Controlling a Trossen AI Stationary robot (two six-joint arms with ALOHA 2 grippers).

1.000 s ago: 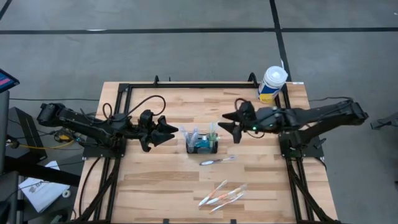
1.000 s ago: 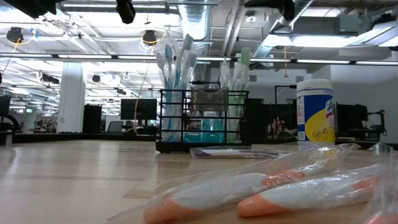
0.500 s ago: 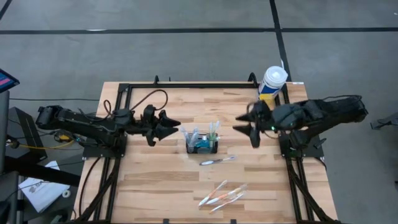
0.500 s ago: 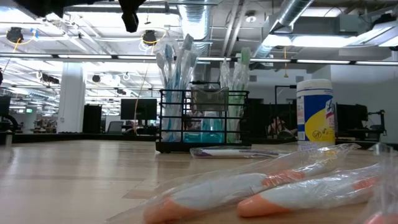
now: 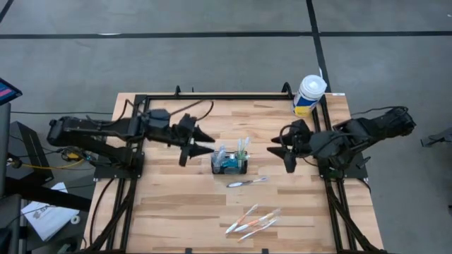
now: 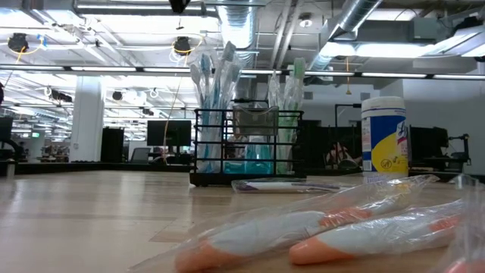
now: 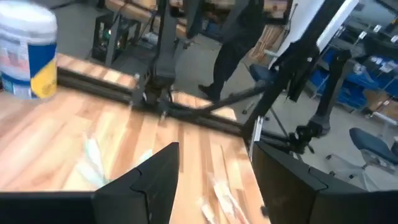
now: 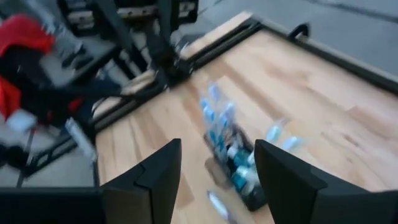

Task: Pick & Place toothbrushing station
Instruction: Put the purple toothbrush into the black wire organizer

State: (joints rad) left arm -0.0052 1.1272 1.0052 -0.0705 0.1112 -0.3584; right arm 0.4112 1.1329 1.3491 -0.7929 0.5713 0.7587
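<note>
The toothbrushing station (image 5: 230, 162) is a small black wire-mesh caddy standing at the table's middle, with wrapped toothbrushes upright in its compartments; it also shows in the low view (image 6: 246, 144) and, blurred, in the right wrist view (image 8: 233, 155). My left gripper (image 5: 196, 148) hovers open just left of it, raised above the table. My right gripper (image 5: 280, 158) hovers open a little to the caddy's right. Both pairs of fingers have nothing between them in the left wrist view (image 7: 214, 186) and the right wrist view (image 8: 217, 180).
One wrapped toothbrush (image 5: 247, 182) lies just in front of the caddy. Several more wrapped brushes (image 5: 251, 220) lie near the table's front edge. A white tub (image 5: 309, 94) with a yellow-blue label stands at the far right corner. A black frame rail (image 5: 212, 97) borders the table.
My left gripper has gone toward the caddy, tipping up from a downward slant to nearly level. My right gripper has drawn back from the caddy toward the table's right edge and has risen. The caddy and brushes have kept still.
</note>
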